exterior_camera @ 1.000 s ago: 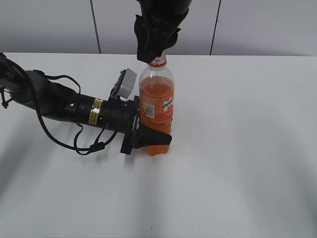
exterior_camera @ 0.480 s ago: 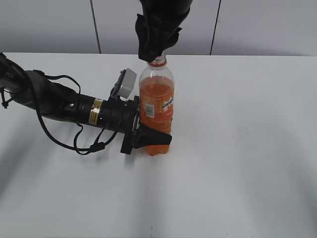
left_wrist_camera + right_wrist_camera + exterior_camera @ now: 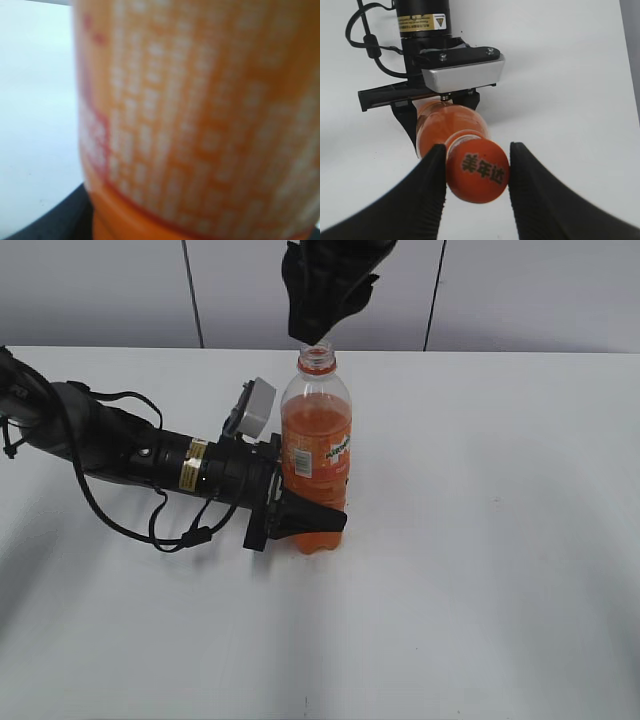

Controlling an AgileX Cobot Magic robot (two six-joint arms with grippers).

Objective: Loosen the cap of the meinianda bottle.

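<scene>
The meinianda bottle (image 3: 315, 465) stands upright on the white table, orange soda inside and an orange label around it. My left gripper (image 3: 308, 522) reaches in from the left and is shut on its lower body; the left wrist view is filled by the blurred label (image 3: 200, 115), with one dark finger (image 3: 45, 227) at the bottom left. My right gripper (image 3: 312, 335) hangs just above the bare neck (image 3: 317, 359). From the right wrist view, it is shut on the orange cap (image 3: 477, 171), which sits between both fingers, apart from the bottle's threaded mouth (image 3: 462, 138).
The left arm (image 3: 120, 445) with its cables lies across the table's left half. A grey wall with dark seams runs behind the table's far edge (image 3: 520, 351). White tabletop (image 3: 480, 570) spreads to the right and front of the bottle.
My right gripper has risen a little with the cap in it, and the bottle's neck now shows below the fingers. The left arm and the bottle have not moved.
</scene>
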